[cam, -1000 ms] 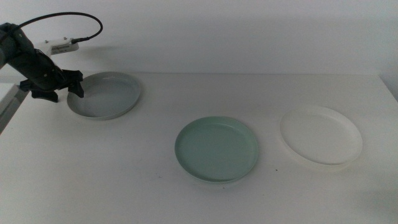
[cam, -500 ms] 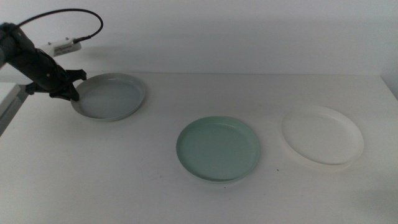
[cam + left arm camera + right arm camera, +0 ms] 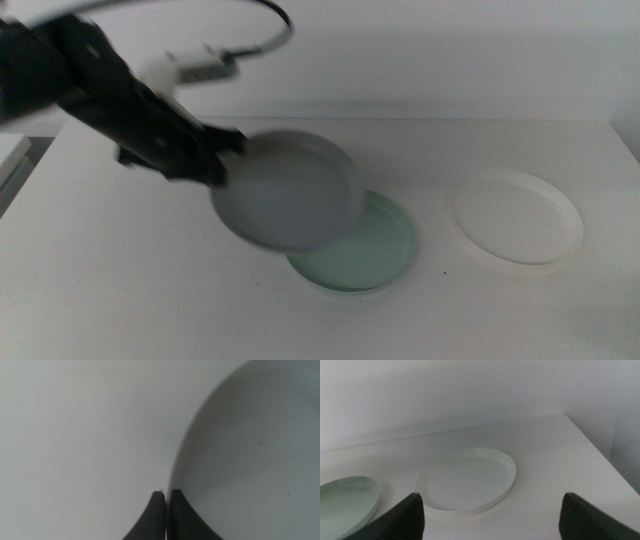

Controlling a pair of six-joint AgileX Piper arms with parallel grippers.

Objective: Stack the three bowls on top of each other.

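The left tool (image 3: pixel 218 160) is clenched on the near-left rim of the pale grey bowl (image 3: pixel 290 192), jaws pressed almost together with the thin rim between them. It carries the bowl clear of the worktop (image 3: pixel 120 290), tilted and partly over the mint green bowl (image 3: pixel 385 250). To do this well, I judge it should centre the grey bowl over the green one, level it, then lower gently before letting go. The white bowl (image 3: pixel 516 216) lies well apart, to the right. The right tool (image 3: pixel 490 515) waits near it, jaws spread wide, holding nothing.
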